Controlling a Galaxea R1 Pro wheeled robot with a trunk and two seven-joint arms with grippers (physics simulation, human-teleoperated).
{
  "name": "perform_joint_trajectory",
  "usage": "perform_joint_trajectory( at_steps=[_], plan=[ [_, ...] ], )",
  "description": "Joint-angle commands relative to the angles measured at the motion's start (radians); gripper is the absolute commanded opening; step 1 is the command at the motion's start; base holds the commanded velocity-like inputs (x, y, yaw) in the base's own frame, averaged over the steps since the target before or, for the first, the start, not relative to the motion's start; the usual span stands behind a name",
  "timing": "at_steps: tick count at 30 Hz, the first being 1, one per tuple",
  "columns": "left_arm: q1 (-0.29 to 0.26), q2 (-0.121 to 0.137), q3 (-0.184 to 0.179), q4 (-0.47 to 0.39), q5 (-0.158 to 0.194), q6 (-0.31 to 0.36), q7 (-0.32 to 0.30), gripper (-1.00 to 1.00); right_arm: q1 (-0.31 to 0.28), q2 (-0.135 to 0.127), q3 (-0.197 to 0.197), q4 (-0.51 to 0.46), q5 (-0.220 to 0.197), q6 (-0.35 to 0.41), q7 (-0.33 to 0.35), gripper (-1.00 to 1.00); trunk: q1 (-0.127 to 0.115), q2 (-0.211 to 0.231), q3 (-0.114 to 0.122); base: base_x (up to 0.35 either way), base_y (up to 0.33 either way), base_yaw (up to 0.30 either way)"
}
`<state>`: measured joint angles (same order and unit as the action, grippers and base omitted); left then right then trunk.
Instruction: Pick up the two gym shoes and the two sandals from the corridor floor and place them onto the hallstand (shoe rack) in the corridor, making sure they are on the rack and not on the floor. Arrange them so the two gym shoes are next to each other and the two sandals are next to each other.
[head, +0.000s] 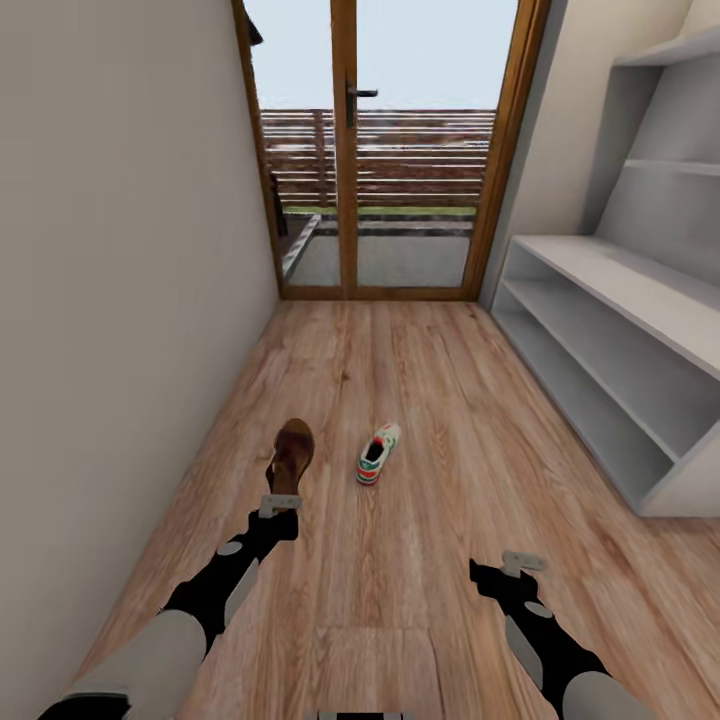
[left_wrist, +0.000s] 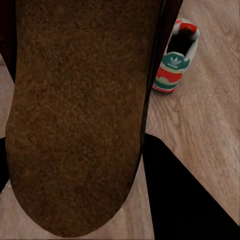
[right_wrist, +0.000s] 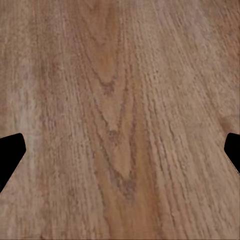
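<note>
Where visible: one sandal (head: 292, 455), one gym shoe (head: 378, 453).

A brown sandal (head: 292, 455) is in my left gripper and a white gym shoe (head: 377, 453) lies nearby on the corridor floor (head: 420, 560).

Narrow corridor — plain beige wall (head: 120, 300) one side, pale wall (head: 570, 150) other. Wood-framed glass door (head: 385, 150) at far end, black handle (head: 360, 95), slatted fence (head: 400, 155) outside — daylight, pale sky.
</note>
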<state>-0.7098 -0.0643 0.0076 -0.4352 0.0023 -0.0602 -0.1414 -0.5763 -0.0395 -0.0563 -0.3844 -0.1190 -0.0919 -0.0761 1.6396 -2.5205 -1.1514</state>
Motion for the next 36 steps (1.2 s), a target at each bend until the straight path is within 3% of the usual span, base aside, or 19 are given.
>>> perform_joint_trajectory(
  at_steps=[1,6,23,29,36],
  plan=[
    [0.000,0.008,0.002,-0.005,-0.003,-0.003,-0.004,-1.00,0.000,0.000,0.001,0.001,-0.010,-0.005,-0.001,1.00,0.000,0.000,-0.001,0.350,0.000,0.000],
    [0.000,0.026,0.005,-0.035,-0.002,-0.001,-0.003,-1.00,0.000,-0.002,0.002,0.002,-0.010,-0.006,-0.001,1.00,0.000,0.000,-0.001,0.350,0.000,0.000],
    [0.000,0.051,0.016,-0.047,-0.002,0.000,0.000,-1.00,0.000,-0.001,0.002,0.068,-0.011,-0.009,-0.001,1.00,0.000,0.000,-0.001,0.349,0.011,0.000],
    [0.000,0.058,0.023,-0.097,0.000,-0.006,-0.004,-1.00,0.000,0.003,0.001,0.068,-0.013,-0.011,-0.001,1.00,0.000,0.000,-0.001,0.161,0.041,0.000],
    [0.000,0.064,0.022,-0.111,0.000,-0.005,-0.005,-1.00,0.000,0.008,0.001,0.070,-0.014,-0.105,0.001,1.00,0.000,0.000,-0.001,0.028,0.194,0.000]
  ],
)
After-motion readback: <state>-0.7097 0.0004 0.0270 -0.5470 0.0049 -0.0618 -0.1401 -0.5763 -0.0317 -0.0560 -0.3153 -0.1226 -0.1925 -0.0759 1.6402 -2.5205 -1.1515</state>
